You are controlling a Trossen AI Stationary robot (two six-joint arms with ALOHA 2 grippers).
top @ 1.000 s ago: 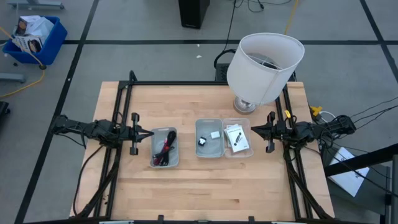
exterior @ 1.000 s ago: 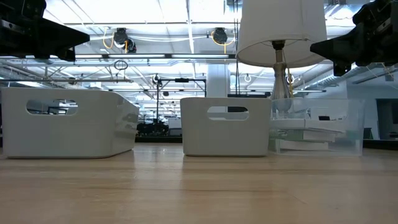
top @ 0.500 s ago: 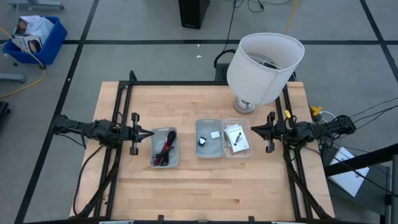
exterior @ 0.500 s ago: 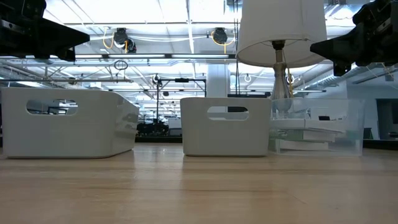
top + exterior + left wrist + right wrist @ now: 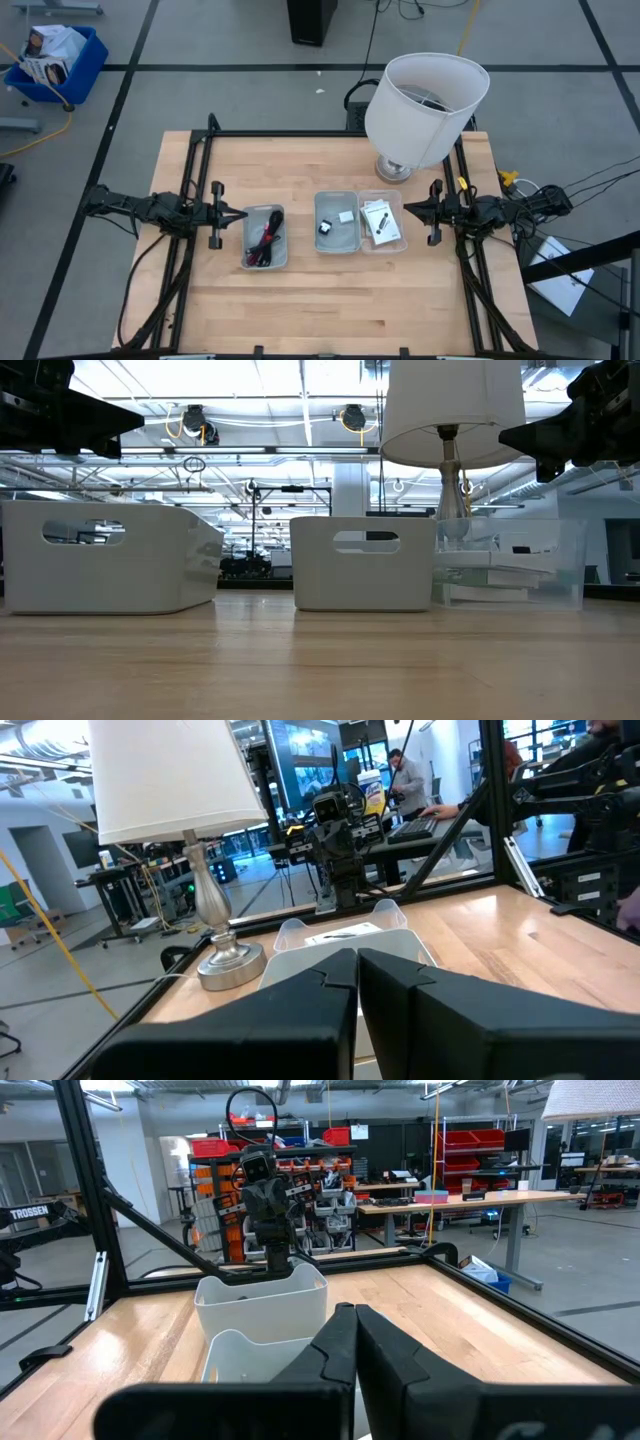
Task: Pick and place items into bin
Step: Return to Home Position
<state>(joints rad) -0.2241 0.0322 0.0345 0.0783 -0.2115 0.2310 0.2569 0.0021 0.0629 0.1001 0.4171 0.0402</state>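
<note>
Three bins stand in a row mid-table. The grey left bin (image 5: pixel 265 237) holds the dark red coiled cable (image 5: pixel 272 232) and the black-and-red cable (image 5: pixel 258 252). The grey middle bin (image 5: pixel 337 238) holds the tiny white block (image 5: pixel 346 216) and the tiny black block (image 5: pixel 326 227). White cards with black print (image 5: pixel 378 220) lie in the clear right bin (image 5: pixel 397 240). My left gripper (image 5: pixel 241 213) hovers shut, left of the left bin. My right gripper (image 5: pixel 404 209) hovers shut, right of the clear bin. Both sit above bin height in the low view.
A big white lampshade (image 5: pixel 427 103) on a metal lamp base (image 5: pixel 394 170) stands at the table's far right, just beyond the clear bin. A black frame (image 5: pixel 300 133) rims the table. Bare wood lies on the near half (image 5: pixel 330 310). People sit at desks in the room behind.
</note>
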